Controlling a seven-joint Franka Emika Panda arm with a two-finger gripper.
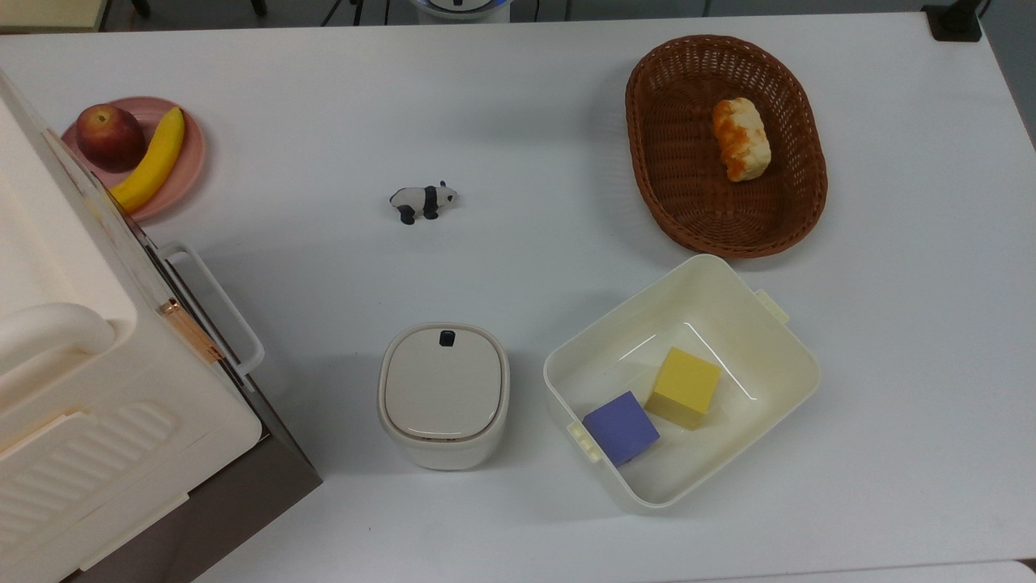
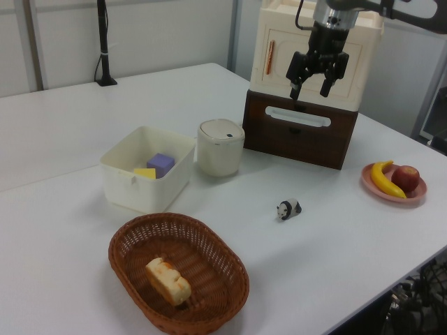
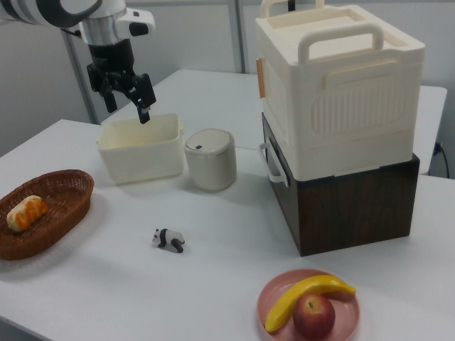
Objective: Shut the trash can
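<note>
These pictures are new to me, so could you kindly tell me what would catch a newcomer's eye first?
The big cream appliance on its dark wooden base dominates the right view's right side. The black hand hangs open, high above the table, over the cream tub in the right view. On the table, the trash can sits with its lid down beside the tub, and a small toy panda stands alone mid-table in the top view.

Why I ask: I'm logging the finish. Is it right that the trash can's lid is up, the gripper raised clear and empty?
Not quite: the trash can has its lid down flat, as the top view shows. The gripper is indeed raised clear, open and empty.
</note>
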